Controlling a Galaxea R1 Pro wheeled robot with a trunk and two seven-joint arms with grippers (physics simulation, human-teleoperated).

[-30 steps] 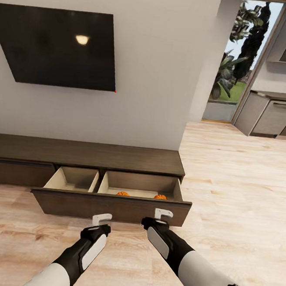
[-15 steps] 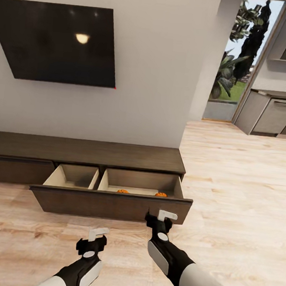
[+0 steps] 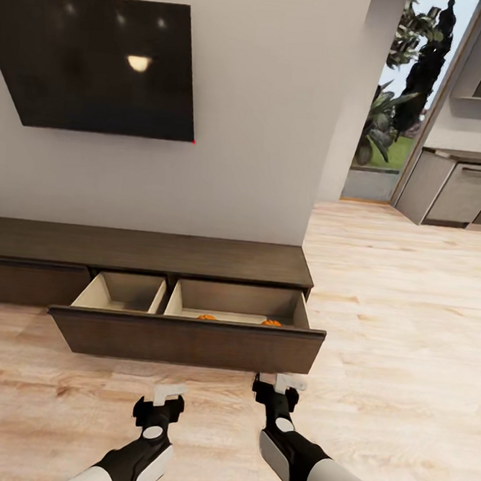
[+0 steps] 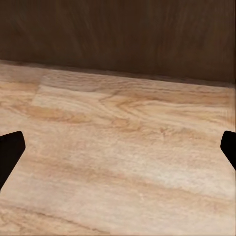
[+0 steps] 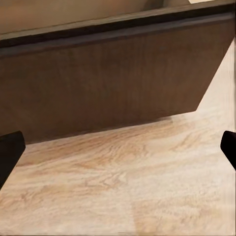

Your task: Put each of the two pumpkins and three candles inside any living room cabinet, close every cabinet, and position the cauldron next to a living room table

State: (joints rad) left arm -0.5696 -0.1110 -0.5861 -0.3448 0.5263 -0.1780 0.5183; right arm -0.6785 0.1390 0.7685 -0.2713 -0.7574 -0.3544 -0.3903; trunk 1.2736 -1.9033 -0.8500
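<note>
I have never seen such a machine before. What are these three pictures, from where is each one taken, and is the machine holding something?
This is a simulated robot with two arms, each ending in a two-fingered pincer. The big picture comes from a camera on its head, looking forward and down: the left pincer and the right pincer hang over the wooden floor, and both look open and empty. In front stands a long low dark cabinet with one wide drawer pulled out. Two orange pumpkins lie in its right compartment. A dark screen hangs on the wall above. The two small pictures come from cameras near each pincer. Both show floor and the drawer's brown front, with dark fingertips at the edges.
</note>
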